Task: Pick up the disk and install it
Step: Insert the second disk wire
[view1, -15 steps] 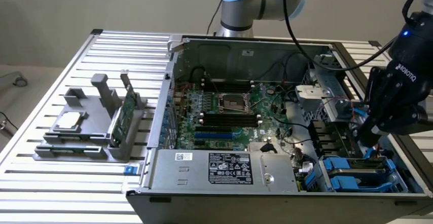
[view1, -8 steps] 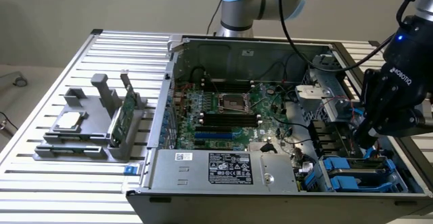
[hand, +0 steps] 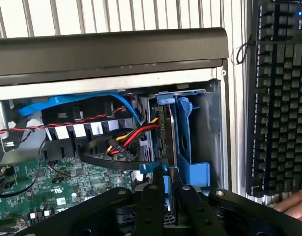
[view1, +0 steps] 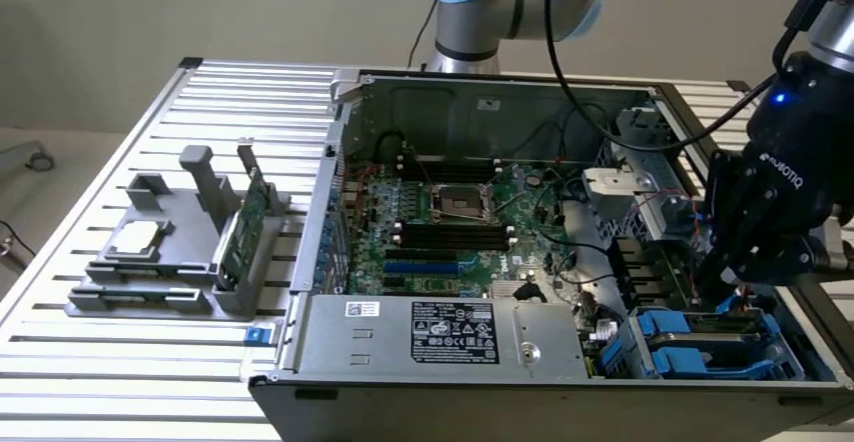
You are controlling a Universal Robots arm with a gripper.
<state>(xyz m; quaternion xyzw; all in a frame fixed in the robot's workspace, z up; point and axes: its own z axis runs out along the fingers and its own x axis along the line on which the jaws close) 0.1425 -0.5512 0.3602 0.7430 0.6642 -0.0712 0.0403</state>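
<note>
The desk (view1: 120, 382), a slatted metal top, carries an open computer case (view1: 441, 347) lying on its side, and everything else is placed from that case. Inside it the motherboard (view1: 441, 232) fills the floor, with a grey power supply (view1: 414, 332) along the near wall in the exterior view. At the case's corner on the exterior view's right sits the blue drive bay (view1: 707, 347). Outside the case, toward the exterior view's left, a grey fixture (view1: 174, 262) holds a green card (view1: 240, 227) and a small chip (view1: 138, 239). Beyond the case on the wrist view's side lies a black keyboard (hand: 278, 98), with part of a person's hand (hand: 295, 206) near it. The hand (hand: 166, 189) hangs low over the bay, its fingers (hand: 150, 206) drawn close together on the blue rail of the disk (hand: 165, 147), which stands on edge, partly down in the bay beside red and yellow cables (hand: 136, 135). By my reading the pickup is done and the installing step is in hand; seating it calls for a straight push along the bay's guides, keeping the rails aligned and the cables clear.
</note>
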